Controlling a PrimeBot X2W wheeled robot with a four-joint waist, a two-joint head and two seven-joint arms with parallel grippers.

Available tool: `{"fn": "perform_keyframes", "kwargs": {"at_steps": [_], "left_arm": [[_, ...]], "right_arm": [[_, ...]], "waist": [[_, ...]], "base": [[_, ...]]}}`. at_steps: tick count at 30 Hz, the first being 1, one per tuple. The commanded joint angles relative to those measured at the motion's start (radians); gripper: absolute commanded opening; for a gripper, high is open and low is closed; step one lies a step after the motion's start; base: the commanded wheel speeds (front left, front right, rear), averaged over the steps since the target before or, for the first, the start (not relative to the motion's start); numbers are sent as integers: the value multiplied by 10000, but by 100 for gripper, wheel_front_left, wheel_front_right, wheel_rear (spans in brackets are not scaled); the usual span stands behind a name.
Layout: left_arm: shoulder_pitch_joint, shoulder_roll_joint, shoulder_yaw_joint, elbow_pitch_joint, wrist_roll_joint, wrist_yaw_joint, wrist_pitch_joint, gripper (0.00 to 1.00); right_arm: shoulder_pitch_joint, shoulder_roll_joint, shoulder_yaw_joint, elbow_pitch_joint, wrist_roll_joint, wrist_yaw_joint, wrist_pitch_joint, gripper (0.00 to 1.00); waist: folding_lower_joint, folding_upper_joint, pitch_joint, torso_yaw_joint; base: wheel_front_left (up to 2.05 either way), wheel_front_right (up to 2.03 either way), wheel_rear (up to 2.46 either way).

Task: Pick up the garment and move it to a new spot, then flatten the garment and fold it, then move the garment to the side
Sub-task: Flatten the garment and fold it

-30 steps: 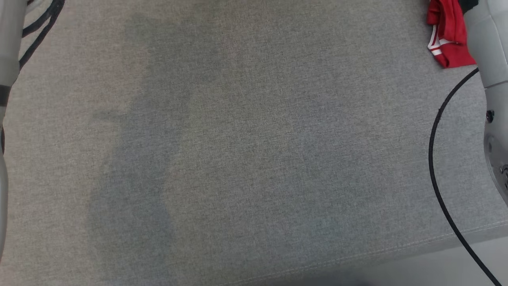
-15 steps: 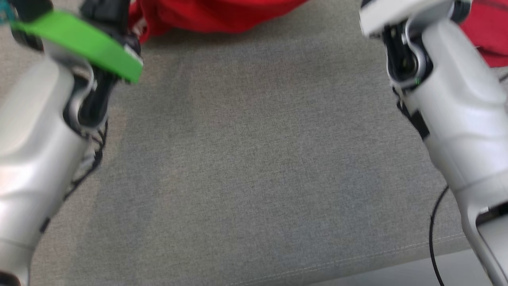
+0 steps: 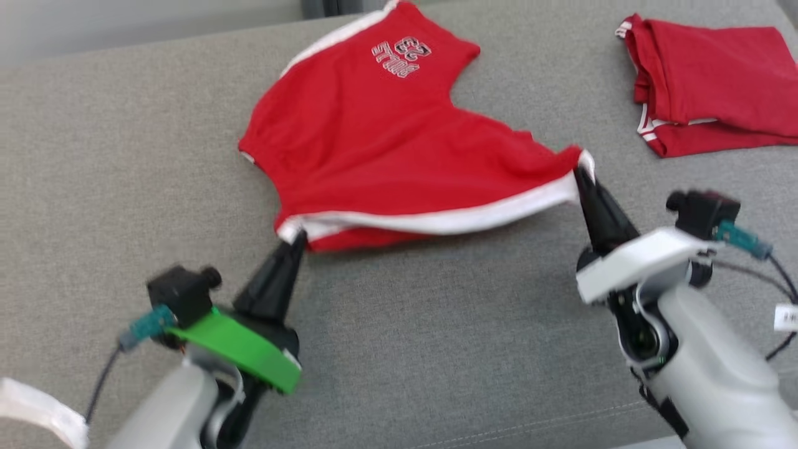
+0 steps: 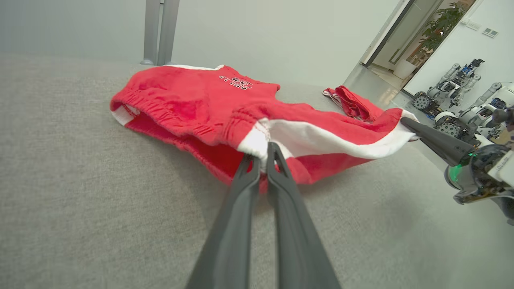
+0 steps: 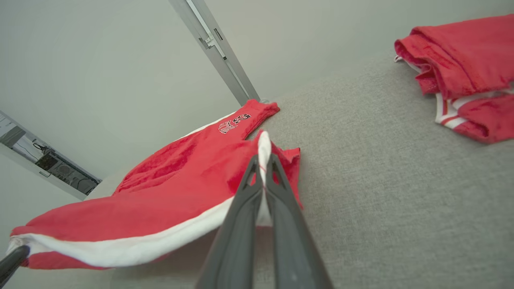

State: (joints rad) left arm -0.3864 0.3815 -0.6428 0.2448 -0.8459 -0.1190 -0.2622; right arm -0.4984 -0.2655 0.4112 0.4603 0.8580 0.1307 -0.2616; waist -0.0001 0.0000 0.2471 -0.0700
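stretching between left gripper and right gripper, both clamped on it: red garment

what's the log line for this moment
left gripper: shut on garment corner | right gripper: shut on garment corner | white edge: stretched between

Light is bright, flat and diffuse, from above, with no glare. There's a soft shadow under the lifted hem of the garment on the grey upholstery. Head view is a bit soft overall and smeared at the lower left corner. Wrist views are sharper on the cloth but blurry at the bottom edge. Strong wide-angle bending at the edges: the metal post leans hard. The doorway in the left wrist view is brighter and slightly washed out.
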Motion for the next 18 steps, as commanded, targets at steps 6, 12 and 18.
{"fn": "perform_keyframes", "kwargs": {"at_steps": [6, 12, 18], "left_arm": [[1622, -351, -94, -35, 623, 34, -29, 0], [2729, -509, 219, -164, 762, 105, -29, 0], [3353, -598, 229, -227, 784, 21, -30, 0]], "right_arm": [[2105, -17, -432, -747, -71, -4, -44, 0], [3946, 45, -1019, -1540, -182, -4, -38, 0], [5585, 385, -1917, -2368, -118, -5, 274, 0]], "waist": [[1, 0, -1058, 227], [1, 0, -1545, 492], [1, 0, -1794, 730]], "base": [[0, 0, 0], [0, 0, 0], [0, 0, 0]]}}
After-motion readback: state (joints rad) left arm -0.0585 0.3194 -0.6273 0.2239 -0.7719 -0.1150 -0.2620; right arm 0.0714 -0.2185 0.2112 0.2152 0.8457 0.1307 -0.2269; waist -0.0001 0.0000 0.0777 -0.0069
